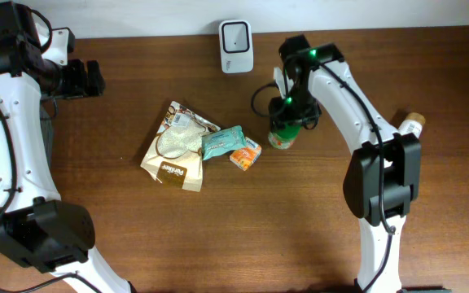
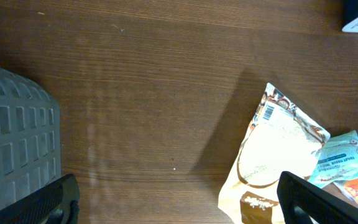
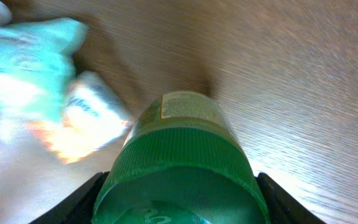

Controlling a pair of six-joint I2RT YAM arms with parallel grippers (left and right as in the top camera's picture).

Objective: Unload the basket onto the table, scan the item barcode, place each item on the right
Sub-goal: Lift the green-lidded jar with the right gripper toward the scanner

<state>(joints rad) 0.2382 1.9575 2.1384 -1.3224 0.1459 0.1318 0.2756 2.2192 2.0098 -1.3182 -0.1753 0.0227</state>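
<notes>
The right tool (image 3: 179, 186) stands over the green-capped bottle (image 3: 184, 115), one finger on either side of the ribbed cap. Its fingers (image 3: 82, 202) sit right at the cap's edge, and they press on it. The bottle is being lifted off the surface (image 1: 218, 236), directly under this tool. A pale label on its shoulder carries print too blurred to read.

Just beside the tool lie an orange-and-white box (image 1: 245, 155) and a teal packet (image 1: 221, 142), both lettered, neither legible. Touching the packet on the side away from the tool is a beige pouch (image 2: 272, 155). It has a barcode (image 2: 267, 112) at its top corner and a brown label (image 1: 172, 170) with white writing too small to make out.

The white scanner (image 1: 236, 45) sits near the tool, at the surface's far edge. The left tool (image 1: 96, 78) hangs well away from all of it, released, jaws wide apart.
</notes>
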